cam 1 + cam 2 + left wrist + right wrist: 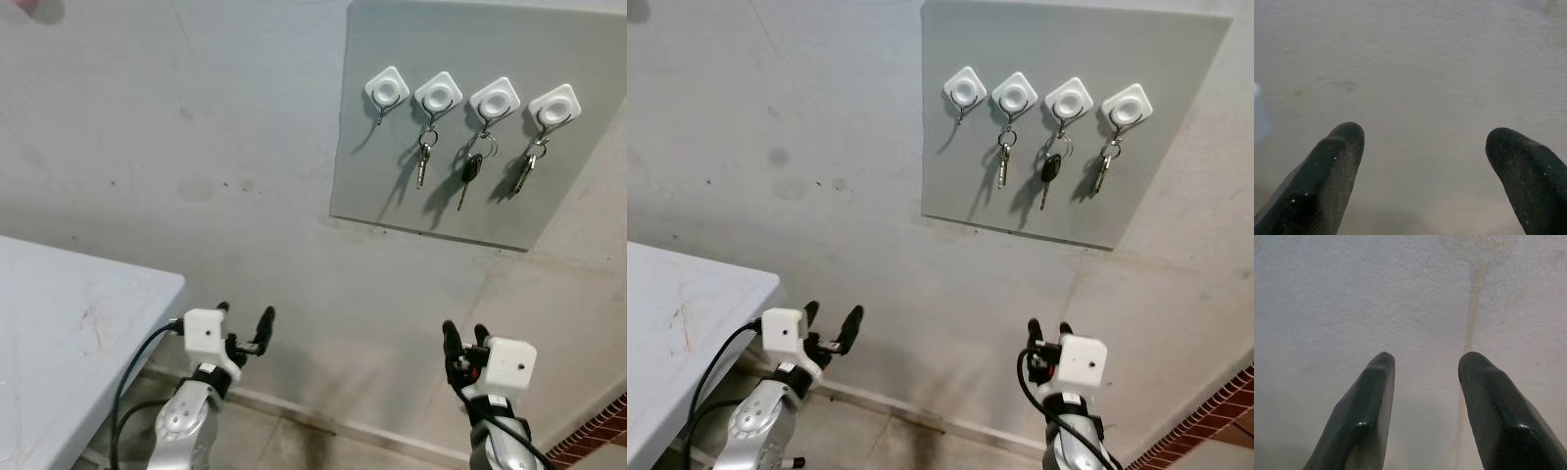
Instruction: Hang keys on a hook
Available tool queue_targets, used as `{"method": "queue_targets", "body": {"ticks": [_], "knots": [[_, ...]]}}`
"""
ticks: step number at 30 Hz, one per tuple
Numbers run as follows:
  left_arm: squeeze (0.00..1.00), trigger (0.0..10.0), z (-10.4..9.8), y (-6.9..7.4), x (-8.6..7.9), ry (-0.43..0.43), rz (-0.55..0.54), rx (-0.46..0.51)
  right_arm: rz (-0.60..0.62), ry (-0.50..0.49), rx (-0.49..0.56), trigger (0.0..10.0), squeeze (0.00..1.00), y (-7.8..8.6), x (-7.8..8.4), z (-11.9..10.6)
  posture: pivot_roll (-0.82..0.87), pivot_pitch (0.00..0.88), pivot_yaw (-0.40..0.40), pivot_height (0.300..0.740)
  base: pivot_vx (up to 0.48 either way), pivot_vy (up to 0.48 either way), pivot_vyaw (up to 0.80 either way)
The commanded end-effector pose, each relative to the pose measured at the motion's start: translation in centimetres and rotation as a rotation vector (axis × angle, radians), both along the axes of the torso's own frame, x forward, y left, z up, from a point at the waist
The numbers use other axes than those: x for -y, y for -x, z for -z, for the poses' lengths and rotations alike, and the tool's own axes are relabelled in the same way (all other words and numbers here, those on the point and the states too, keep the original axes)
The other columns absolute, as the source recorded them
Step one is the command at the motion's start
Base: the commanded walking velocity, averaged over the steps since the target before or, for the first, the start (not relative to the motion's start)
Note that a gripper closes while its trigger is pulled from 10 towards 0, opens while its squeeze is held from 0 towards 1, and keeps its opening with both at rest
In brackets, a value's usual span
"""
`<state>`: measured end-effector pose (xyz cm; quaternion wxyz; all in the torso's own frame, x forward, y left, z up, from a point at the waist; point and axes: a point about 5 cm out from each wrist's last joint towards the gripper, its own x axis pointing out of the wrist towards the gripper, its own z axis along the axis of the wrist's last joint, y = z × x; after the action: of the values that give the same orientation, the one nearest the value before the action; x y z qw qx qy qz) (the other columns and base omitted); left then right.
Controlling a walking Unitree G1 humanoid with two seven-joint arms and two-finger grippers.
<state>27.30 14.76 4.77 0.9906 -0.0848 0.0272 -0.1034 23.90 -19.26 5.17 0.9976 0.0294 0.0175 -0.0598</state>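
Looking through the left eye view, I saw a grey board [470,117] fixed to the wall [196,147], carrying four white hooks in a row. The leftmost hook [387,91] was bare. The second hook [437,95] held a silver key [423,162], the third hook [494,100] held a black-headed key [469,174], and the fourth hook [554,106] held another silver key [526,168]. All three keys hung straight down against the board. Low in the view, the left tool [245,328] and the right tool [461,341] were both raised toward the wall, well below the board and apart from each other. A white bench [69,333] stood at my left, its corner near the left arm.

The right eye view gave me the same scene, with a strip of red brick [1205,426] at the lower right corner.

From the left wrist view, the left tool's fingers [1327,171] were spread wide, released, with nothing between them but bare wall.

From the right wrist view, the right tool's fingers [1369,406] were also parted and empty, facing plain wall marked by a faint brownish streak [1471,308].
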Motion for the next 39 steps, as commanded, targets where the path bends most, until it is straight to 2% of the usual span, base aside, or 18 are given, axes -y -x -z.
{"method": "queue_targets", "body": {"ticks": [1, 5, 12, 39], "knots": [[0.0, 10.0, -0.3, -0.1, -0.3, -0.012, -0.015, 0.015, 0.005, 0.028, 0.016, 10.0, 0.0, -0.2, 0.5, -0.4, -0.03, 0.0, -0.001, 0.74, 0.0, 0.0, 0.0], [0.0, 10.0, -1.5, -1.0, -0.2, -0.017, -0.022, 0.048, 0.006, 0.064, 0.043, 10.0, 0.0, -0.4, 0.6, -1.1, -0.03, 0.0, 0.001, 0.74, 0.0, 0.0, 0.6], [0.0, 10.0, -2.6, -1.9, 0.0, -0.043, -0.01, 0.093, 0.007, 0.051, 0.076, 10.0, 0.0, -0.9, 0.3, -1.9, -0.03, 0.005, 0.003, 0.74, 0.0, 0.0, 0.8], [0.0, 10.0, -3.3, -2.2, 0.6, -0.032, -0.003, 0.101, -0.037, 0.084, 0.104, 10.0, 0.0, -1.5, 0.5, -3.2, -0.03, 0.0, -0.019, 0.74, 0.0, 0.0, 0.8]]}}
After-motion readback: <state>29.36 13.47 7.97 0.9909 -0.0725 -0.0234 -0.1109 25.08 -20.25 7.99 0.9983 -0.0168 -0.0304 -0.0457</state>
